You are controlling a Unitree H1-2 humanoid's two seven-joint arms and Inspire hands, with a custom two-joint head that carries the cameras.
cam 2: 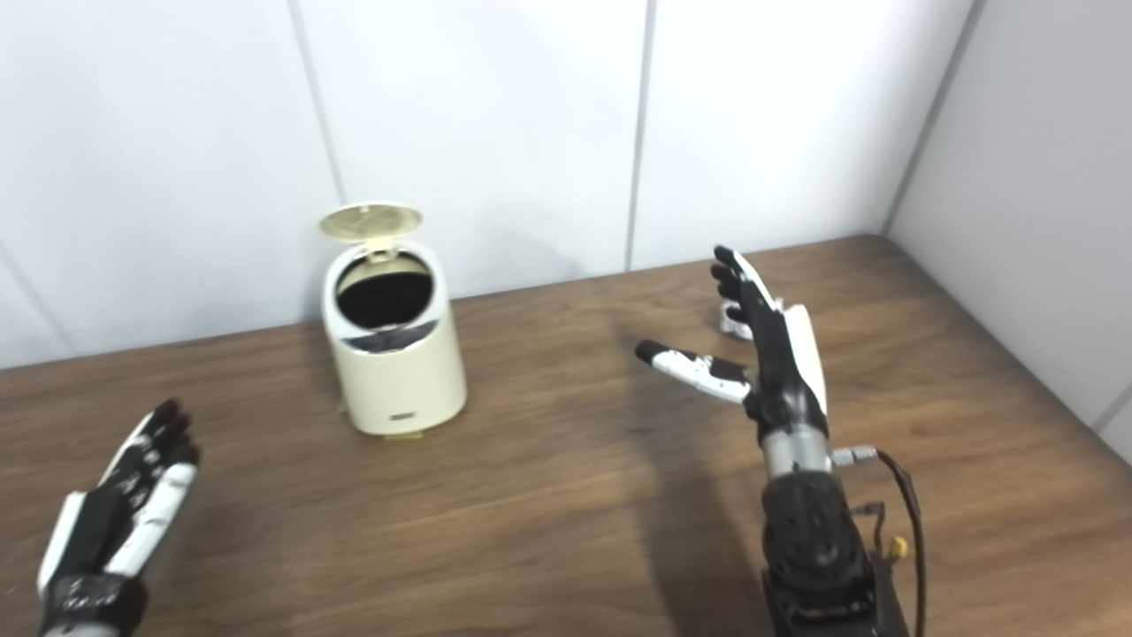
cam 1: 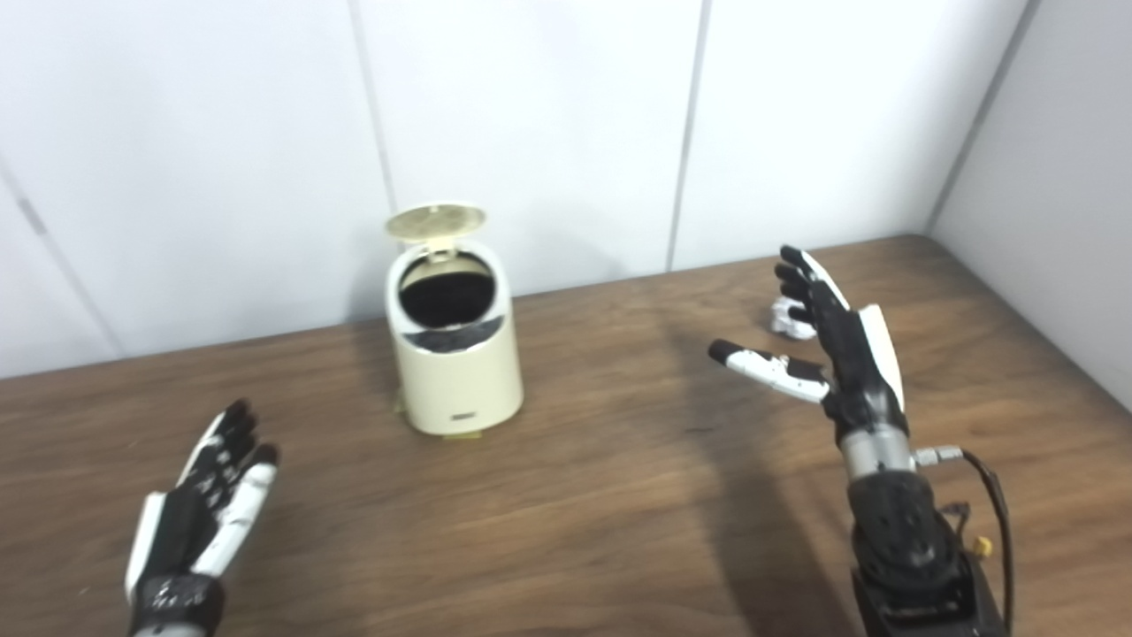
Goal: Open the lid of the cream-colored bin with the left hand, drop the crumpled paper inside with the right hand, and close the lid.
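Bin sits near the table's back edge with its lid already flipped up, so my left hand just idles near the front edge, fingers loose, holding nothing. My right hand is spread and empty, still high above the table and short of the paper ball toward the back right corner, on its way to grab it.

Table: dark wood-grain top, smooth, semi-matt w/ soft sheen.
Bin, fwd-right of left hand: cream plastic, smooth, slight gloss; lid same cream, underside finely textured.
Crumpled paper, behind right hand: white, creased, matt.
Hands: black and white hard plastic shells, satin.
Wall panels: white, smooth, matt.
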